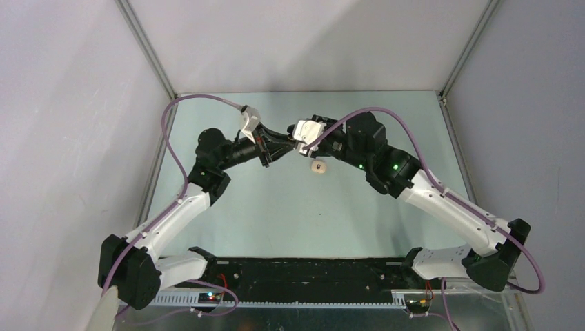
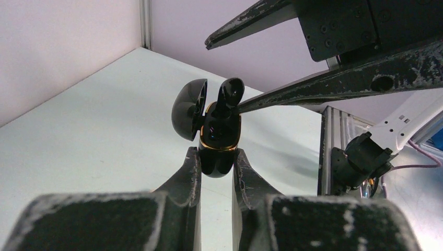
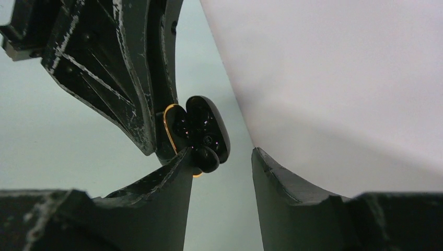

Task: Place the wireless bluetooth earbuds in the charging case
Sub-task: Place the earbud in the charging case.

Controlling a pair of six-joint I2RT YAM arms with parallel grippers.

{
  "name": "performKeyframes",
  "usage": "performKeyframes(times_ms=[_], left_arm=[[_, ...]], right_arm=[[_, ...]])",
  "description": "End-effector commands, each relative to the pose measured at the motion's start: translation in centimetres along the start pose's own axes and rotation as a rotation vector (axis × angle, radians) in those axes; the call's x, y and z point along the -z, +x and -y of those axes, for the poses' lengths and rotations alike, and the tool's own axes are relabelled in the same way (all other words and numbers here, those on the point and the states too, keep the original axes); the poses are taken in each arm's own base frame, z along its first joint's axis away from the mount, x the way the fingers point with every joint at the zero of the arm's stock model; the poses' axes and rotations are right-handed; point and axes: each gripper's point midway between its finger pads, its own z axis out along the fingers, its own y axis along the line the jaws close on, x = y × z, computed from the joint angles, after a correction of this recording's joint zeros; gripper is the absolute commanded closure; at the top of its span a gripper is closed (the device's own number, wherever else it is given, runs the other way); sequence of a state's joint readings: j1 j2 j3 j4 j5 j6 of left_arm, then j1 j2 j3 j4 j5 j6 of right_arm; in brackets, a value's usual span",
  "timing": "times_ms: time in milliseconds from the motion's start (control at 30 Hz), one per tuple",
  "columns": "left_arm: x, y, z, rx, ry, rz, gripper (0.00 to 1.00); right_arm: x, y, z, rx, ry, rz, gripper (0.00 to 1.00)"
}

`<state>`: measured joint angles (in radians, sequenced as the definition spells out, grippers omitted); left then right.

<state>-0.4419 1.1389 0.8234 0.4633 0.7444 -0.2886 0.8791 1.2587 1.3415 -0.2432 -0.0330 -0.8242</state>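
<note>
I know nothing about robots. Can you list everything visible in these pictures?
charging case: one, black with gold rim, lid open, clamped in the left end effector
earbud: one, black, sticking up out of the case
small cream-white piece: one, loose on the table, perhaps another earbud
table: one, pale green, under the arms
cables: two, purple, one along each arm
left end effector: one, black, shut on the case
right end effector: one, black, open, a fingertip at the earbud
</note>
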Motion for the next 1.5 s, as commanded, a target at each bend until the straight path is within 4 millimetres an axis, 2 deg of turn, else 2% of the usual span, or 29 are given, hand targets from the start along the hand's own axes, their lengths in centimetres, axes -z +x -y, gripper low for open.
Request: performKeyframes(times_ms=[0, 267, 467, 667, 867, 1100, 1233, 1467], left_arm=[[0.1, -2.8, 0.7, -0.118, 0.030, 0.080, 1.00], [0.1, -2.7, 0.9, -0.149, 0.055, 0.075, 1.00], [0.2, -2.5, 1.0, -0.166, 0.057, 0.076, 1.00], [0.2, -2.5, 0.9, -0.162, 0.051, 0.078, 1.00], [0.1, -2.5, 0.9, -0.159, 0.059, 0.075, 1.00], [0.1, -2.5, 0.9, -0.154, 0.062, 0.073, 1.00], [0.2, -2.5, 0.9, -0.151, 0.062, 0.073, 1.00], [0.3, -2.2, 0.9, -0.160, 0.067, 0.067, 1.00]], right_arm=[[-0.2, -0.8, -1.1, -0.084, -0.082, 0.023, 0.50], [-0.9, -1.0, -0.7, -0.168, -0.122, 0.014, 0.47], [-1.5, -0.4, 0.3, -0.338, -0.160, -0.028, 0.43], [-0.8, -0.4, 1.5, -0.504, -0.220, -0.021, 0.38], [0.1, -3.3, 0.4, -0.599, -0.370, 0.056, 0.34], [-0.1, -4.4, -0.5, -0.644, -0.424, 0.074, 0.31], [-0.3, -4.9, 0.5, -0.684, -0.397, 0.087, 0.30], [-0.5, -5.2, 5.0, -0.712, -0.273, 0.109, 0.29]])
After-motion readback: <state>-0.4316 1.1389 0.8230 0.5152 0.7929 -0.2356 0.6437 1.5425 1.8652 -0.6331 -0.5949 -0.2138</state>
